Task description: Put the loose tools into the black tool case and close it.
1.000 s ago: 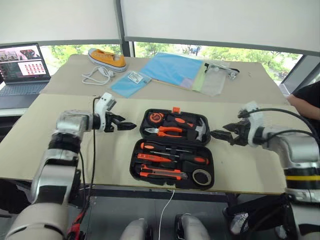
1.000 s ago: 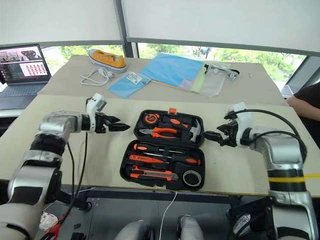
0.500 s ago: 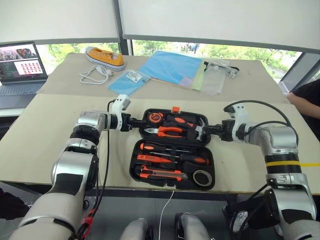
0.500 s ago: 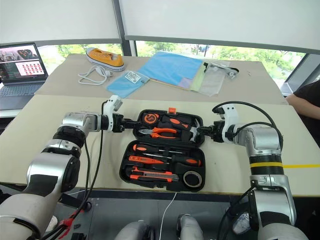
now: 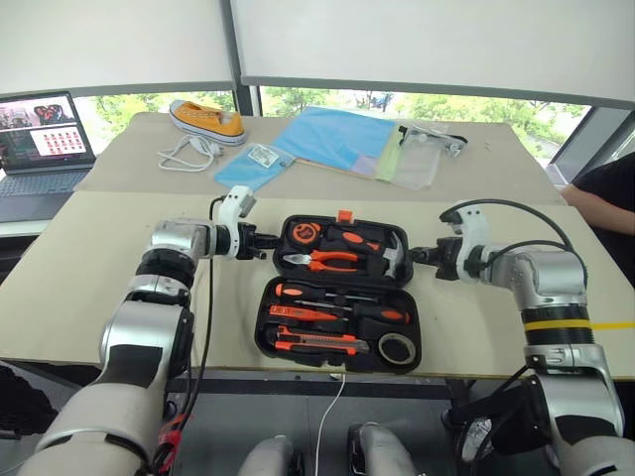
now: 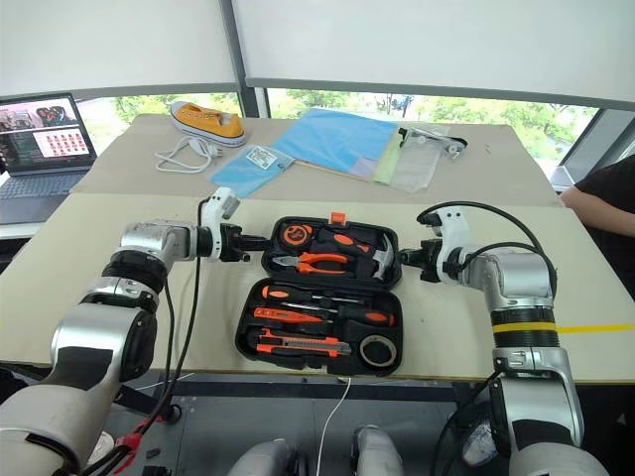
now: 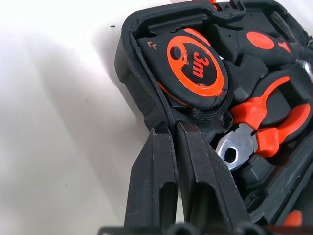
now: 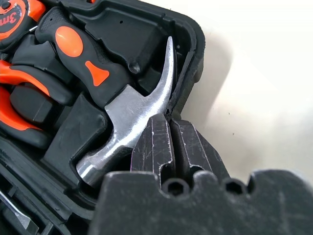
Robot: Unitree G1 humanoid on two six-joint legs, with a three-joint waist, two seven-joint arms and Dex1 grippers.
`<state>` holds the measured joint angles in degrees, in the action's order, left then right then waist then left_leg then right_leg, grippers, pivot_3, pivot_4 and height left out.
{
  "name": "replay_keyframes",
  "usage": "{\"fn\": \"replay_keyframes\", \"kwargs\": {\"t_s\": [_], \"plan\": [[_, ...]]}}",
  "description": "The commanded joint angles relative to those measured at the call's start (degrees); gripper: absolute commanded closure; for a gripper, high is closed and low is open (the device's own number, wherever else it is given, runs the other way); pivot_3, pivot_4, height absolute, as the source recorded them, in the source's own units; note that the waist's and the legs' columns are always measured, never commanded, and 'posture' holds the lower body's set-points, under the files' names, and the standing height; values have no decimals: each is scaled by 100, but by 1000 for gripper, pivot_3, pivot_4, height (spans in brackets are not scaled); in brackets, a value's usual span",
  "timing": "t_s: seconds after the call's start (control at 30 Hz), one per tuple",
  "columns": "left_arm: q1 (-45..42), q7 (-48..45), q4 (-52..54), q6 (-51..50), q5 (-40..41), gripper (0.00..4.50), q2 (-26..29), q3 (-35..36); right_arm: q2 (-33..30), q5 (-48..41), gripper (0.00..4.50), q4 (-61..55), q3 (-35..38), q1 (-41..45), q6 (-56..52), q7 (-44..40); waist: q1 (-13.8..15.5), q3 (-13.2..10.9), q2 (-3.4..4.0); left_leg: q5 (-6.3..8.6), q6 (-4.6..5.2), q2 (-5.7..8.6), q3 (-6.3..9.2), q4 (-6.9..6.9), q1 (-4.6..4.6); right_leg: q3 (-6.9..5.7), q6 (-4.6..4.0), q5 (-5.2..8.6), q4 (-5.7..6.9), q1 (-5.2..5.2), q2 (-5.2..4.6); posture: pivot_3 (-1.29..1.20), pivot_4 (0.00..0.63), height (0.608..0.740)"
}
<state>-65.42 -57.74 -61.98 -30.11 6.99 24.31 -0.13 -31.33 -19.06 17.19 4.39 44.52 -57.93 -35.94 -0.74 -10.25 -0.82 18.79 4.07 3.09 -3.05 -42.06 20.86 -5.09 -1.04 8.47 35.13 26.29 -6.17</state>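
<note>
Black tool case point(image 5: 342, 295): lies open in the centre of the frame on the tan table point(image 5: 79, 268); both halves flat, far half above, near half below.
Change from a second ago: both arms have swung inward from well apart of the case to its far half; both claws, then spread, are now closed on its rim.
Case material: black moulded plastic with rounded corners, a ribbed rim, tool-shaped recesses and a small orange latch point(image 5: 345, 215) on the far edge.
Near half: red-handled screwdriver point(image 5: 303, 294), black-and-orange screwdrivers point(image 5: 342, 313), utility knife point(image 5: 316, 343) and glossy ring of black tape point(image 5: 399, 350) all sit in their recesses.
Far half: round tape measure point(image 7: 195, 68) with an orange face, orange-handled pliers point(image 7: 261, 132) with grey steel jaws, hammer point(image 8: 132, 115) with a polished curved claw head.
Left gripper point(image 5: 264, 240): fingers point(image 7: 156, 171) closed on the rim of the far half just beside the tape measure; it holds that rim.
Right gripper point(image 5: 417, 257): fingers point(image 8: 188, 142) closed on the rim of the far half right next to the hammer head; that rim is held.
Background: laptop point(image 5: 45, 144) at upper left, yellow shoe point(image 5: 205, 116) and blue folders point(image 5: 332, 137) along the top.
</note>
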Motion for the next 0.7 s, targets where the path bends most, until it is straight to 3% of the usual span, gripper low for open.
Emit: {"fn": "replay_keyframes", "kwargs": {"t_s": [0.03,0.17,0.33,0.7], "plan": [[-120,156,340,857,166,4494,-152,268,147,74,4500,-90,182,456,776,212,-1,0,0,2,-4,0,0,0,3,2,1,-2,0,3,-2,0,150,718],[-193,341,455,1592,330,4494,-286,585,324,240,4500,17,342,648,1649,522,-2,-2,-2,-10,-19,12,-1,1,48,24,-6,-21,3,51,-4,0,150,718],[-107,398,568,2281,248,4494,-374,618,397,522,4500,-56,287,509,2635,620,1,-2,-1,-46,30,14,-2,8,107,-8,-9,-23,12,105,9,0,150,718],[1277,969,1549,4311,-348,4494,-253,204,235,1648,4500,-996,-196,-1490,5389,794,-2,0,2,-47,31,11,-5,46,92,-42,-6,-20,-24,84,60,0,150,718]]}}
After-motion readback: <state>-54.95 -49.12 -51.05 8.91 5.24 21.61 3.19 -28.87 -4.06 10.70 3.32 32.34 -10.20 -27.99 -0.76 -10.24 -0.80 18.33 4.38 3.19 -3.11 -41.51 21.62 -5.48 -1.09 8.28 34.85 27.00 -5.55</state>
